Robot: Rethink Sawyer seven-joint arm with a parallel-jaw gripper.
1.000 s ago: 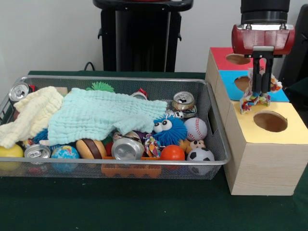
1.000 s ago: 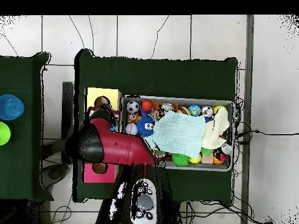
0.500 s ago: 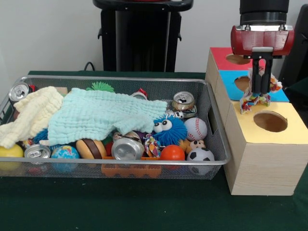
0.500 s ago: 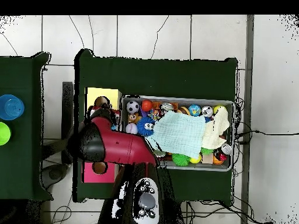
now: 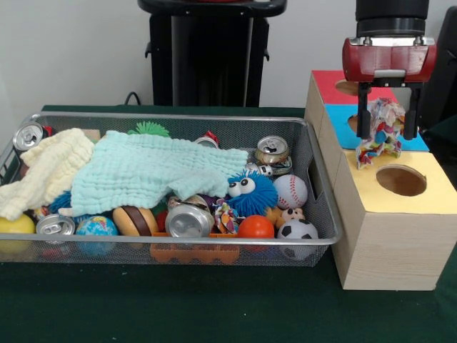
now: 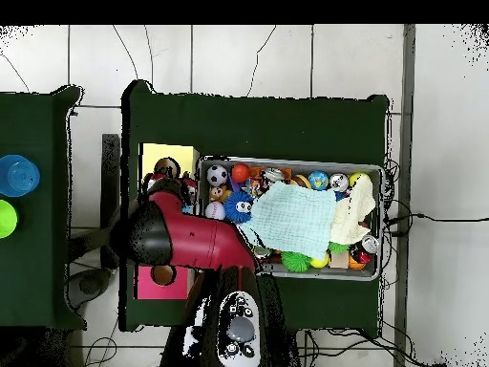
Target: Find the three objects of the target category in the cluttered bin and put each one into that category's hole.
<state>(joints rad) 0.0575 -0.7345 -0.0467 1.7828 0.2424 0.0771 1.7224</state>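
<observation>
Front view: the red-and-black gripper (image 5: 388,118) hangs with fingers spread, the wrinkly confetti-patterned wad (image 5: 380,136) between them, beside the yellow-surround round hole (image 5: 401,180). Overhead: red arm (image 6: 191,239) covers the boxes; silver wire-mesh bin (image 6: 290,162) is cluttered.

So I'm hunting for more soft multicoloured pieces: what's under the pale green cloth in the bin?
Poking out from under the pale green cloth: a can, a burger toy, a knotted rope piece. The rest beneath is covered.

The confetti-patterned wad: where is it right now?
Front view, right side: the wad rests between the open tool's fingers, on the boxes, just behind and left of the yellow hole.
</observation>
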